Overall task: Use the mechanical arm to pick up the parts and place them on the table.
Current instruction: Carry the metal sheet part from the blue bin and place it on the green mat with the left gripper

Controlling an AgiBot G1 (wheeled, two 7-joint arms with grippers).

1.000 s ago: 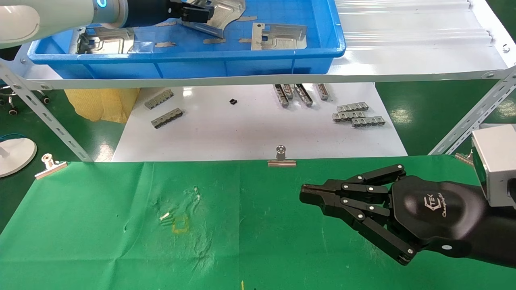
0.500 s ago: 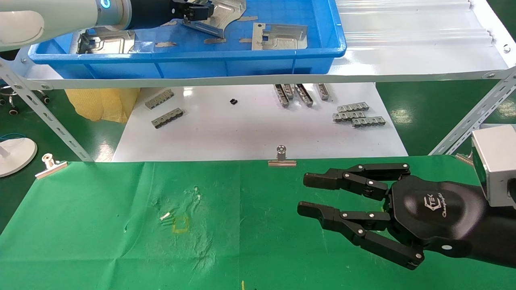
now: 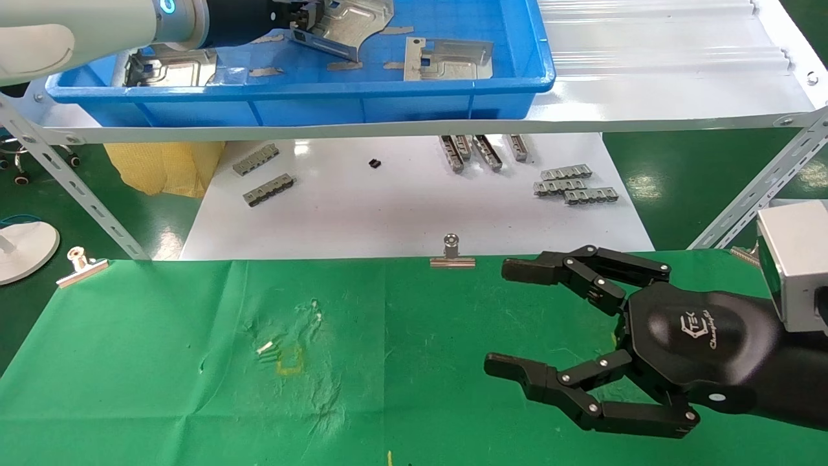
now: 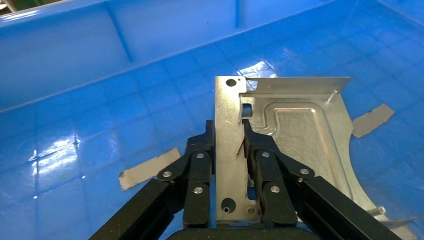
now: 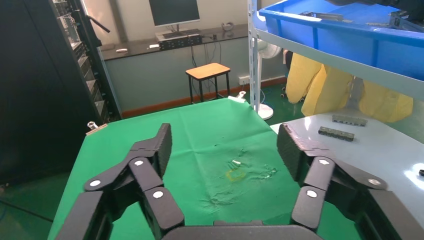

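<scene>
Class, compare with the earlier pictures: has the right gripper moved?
Yes. The right gripper has opened wide: its upper finger now reaches level with the binder clip, while its palm stayed put.

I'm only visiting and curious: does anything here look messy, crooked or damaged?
The green cloth is wrinkled and scuffed around a small yellow mark. In the blue tray, the part pinched by the left gripper sits tilted; that looks deliberate.

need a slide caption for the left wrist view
Left gripper clamps the edge of a stamped metal part inside the blue tray.
</scene>
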